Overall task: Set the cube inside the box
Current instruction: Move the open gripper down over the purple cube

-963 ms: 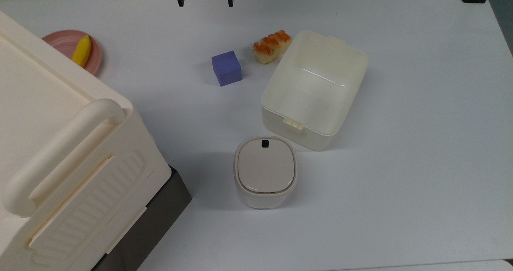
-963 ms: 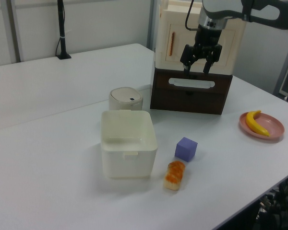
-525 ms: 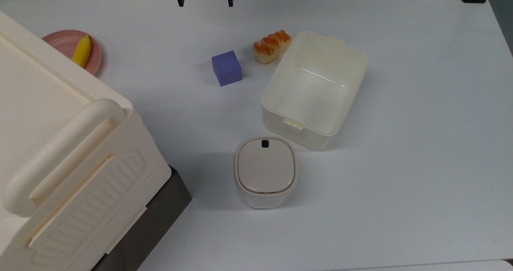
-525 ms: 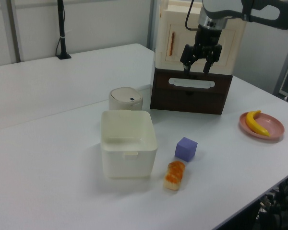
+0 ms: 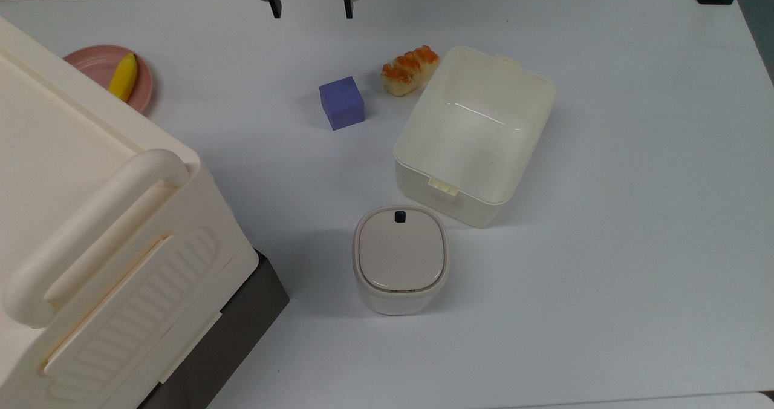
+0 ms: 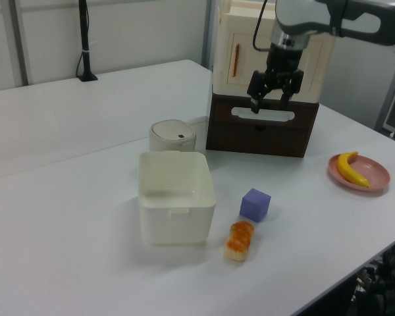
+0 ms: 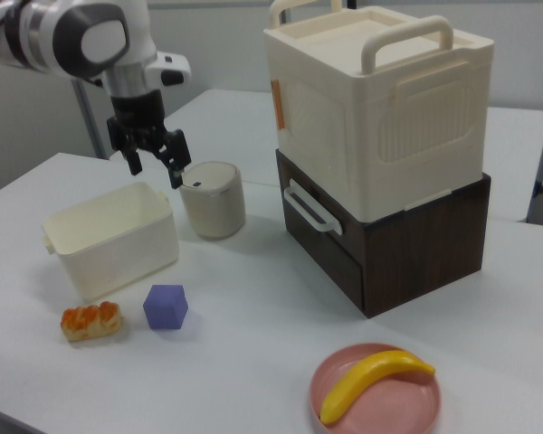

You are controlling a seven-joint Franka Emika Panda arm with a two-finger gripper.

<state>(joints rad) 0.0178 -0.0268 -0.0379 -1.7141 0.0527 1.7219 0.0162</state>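
White counter [image 5: 604, 276]: in the top view the cube [image 5: 341, 103] lies at about five o'clock from the spread, empty gripper [image 5: 311, 6], box [image 5: 423, 182] beyond.

White table [image 5: 635, 245] bears cube [image 5: 341, 103], box [image 5: 475, 132], lidded canister [image 5: 400, 259], bread piece [image 5: 410, 69], pink plate [image 5: 103, 64], dark cabinet [image 7: 407, 244].

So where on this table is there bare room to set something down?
Widest: the table on the top view's right of the box. Also between the cube and the plate. Crowded: bread against the box, canister close by.
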